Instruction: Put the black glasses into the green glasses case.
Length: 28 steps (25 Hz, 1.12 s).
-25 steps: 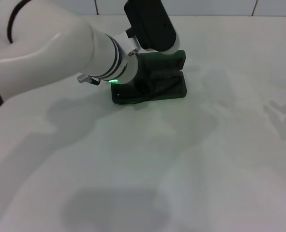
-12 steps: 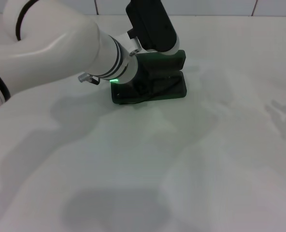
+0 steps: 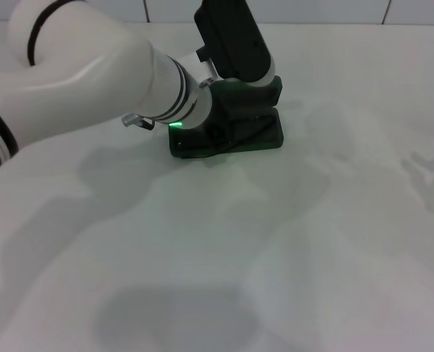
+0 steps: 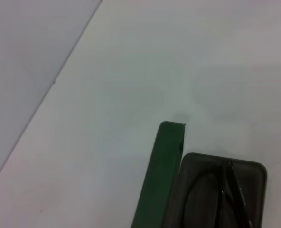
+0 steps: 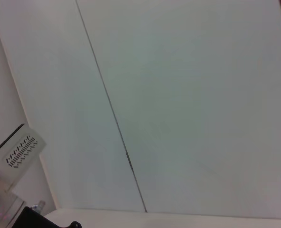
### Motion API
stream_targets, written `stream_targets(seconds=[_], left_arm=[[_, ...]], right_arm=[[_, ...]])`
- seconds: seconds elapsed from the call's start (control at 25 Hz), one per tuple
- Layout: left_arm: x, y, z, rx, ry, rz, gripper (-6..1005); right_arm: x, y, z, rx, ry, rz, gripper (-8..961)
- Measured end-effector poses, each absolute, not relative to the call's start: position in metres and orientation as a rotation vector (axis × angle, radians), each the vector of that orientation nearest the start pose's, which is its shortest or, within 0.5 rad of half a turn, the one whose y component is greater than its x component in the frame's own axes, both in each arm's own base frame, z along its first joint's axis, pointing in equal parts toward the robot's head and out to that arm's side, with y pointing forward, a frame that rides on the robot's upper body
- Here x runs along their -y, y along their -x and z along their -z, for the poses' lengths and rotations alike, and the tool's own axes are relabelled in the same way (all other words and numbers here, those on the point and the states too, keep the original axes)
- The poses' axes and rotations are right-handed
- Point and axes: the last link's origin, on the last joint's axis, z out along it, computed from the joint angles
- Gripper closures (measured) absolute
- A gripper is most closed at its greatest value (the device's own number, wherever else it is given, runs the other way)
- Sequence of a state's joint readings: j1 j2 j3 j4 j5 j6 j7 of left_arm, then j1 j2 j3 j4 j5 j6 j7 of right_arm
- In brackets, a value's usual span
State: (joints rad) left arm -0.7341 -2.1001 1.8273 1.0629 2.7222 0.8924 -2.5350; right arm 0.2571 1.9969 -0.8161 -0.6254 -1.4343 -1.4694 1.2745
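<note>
The left gripper [image 3: 228, 121] hovers over the open green glasses case [image 3: 265, 139], its finger state impossible to tell. The black glasses [image 4: 226, 194] apparently lie inside; a temple snagged on withdrawal could drag them out toward 6 o'clock.

Left claw [image 3: 232, 121] fingers hidden, green glasses case [image 4: 178, 190] cut off by edge

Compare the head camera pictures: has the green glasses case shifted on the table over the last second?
No. The green glasses case keeps its spot on the table, lid open; only the left arm above it has crept slightly right.
</note>
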Motion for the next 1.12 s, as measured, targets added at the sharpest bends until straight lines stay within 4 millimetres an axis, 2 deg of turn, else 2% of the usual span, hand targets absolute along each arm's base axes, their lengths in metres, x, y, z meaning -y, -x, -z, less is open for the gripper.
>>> stream_targets(seconds=[0.48,1.12], left_arm=[[-0.395,0.151,0.103,0.199,2.529,-0.528,799],[-0.392,0.143,0.101,0.199,2.533,-0.53,859]], right_arm=[[-0.295,-0.324,-0.061,-0.709,2.216,-0.953,766],[-0.295,-0.324,-0.061,-0.704,2.212,-0.955,765]])
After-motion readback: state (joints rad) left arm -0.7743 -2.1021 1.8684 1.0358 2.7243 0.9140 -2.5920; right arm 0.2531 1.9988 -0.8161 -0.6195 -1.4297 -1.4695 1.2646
